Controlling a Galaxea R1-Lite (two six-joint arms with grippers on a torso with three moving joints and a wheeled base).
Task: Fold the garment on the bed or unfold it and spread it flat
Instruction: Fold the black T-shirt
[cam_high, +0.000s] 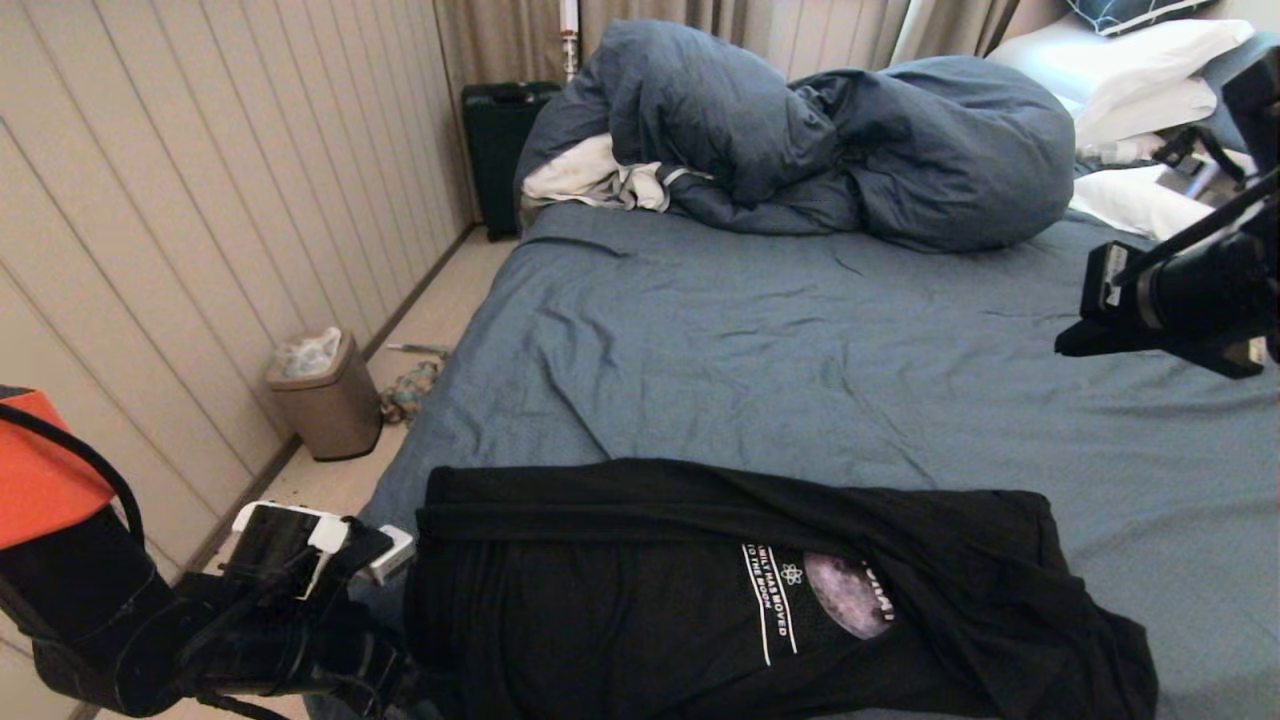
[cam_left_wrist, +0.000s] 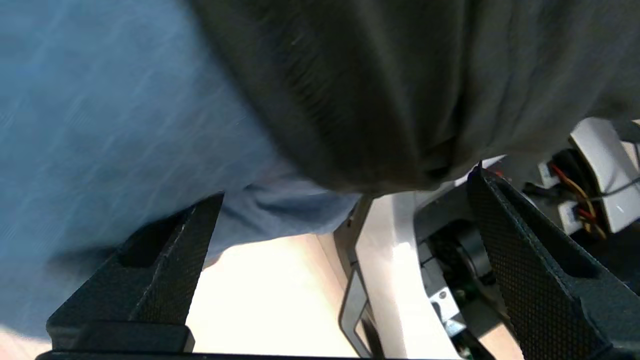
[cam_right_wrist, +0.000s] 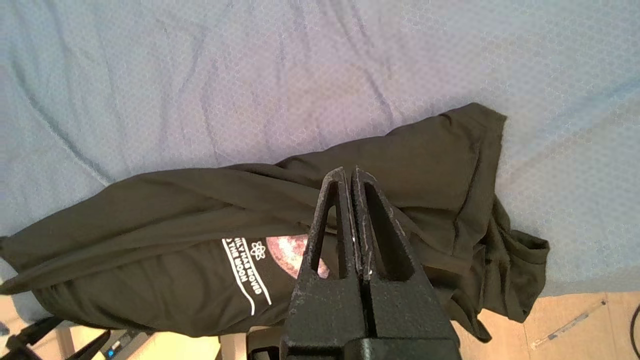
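Garment: black T-shirt lying crosswise along the near edge of the bed, partly folded, with 1 long flap laid over the chest so that the moon print and white lettering show only in part; the end toward my right is bunched.

I have the left gripper low at the garment's left end, just beside the hem, jaws spread wide with nothing between them. The right gripper hangs well above the bed on the right, jaws pressed together and empty.

Risks, as I judge them: the thin fabric overhangs the bed edge, so a pull from the left could drag it to the floor; the spread jaws could also pinch the slate-blue sheet along with the hem.

Surroundings: wrinkled sheet, a heaped dark-blue duvet and white pillows at the far end, a waste bin by the panelled wall.
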